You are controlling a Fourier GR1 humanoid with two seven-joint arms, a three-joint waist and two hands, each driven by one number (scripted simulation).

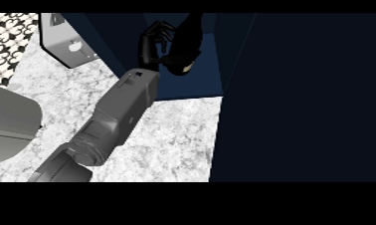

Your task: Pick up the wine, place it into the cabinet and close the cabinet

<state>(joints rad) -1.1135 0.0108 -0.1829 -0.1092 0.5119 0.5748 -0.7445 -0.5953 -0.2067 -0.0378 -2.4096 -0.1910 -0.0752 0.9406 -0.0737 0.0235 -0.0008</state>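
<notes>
left robot hand (154, 45), fingers curled round the dark wine (185, 45), holds it tilted inside the open cabinet (198, 82) above the table (169, 139).

Wine bottle (187, 45) inside cabinet (294, 94), robot hand (152, 45) just left, counter (169, 139) in front.

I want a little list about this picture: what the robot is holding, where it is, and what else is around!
hand in use: left hand, fingers curled round the bottle
held thing: dark wine bottle, tilted, inside the cabinet opening
cabinet: dark blue cabinet, open
door: cabinet door, swung out at the view's right
counter: speckled white counter
other things: grey appliance at upper left; grey rounded object at left edge
right hand: not in view
</notes>
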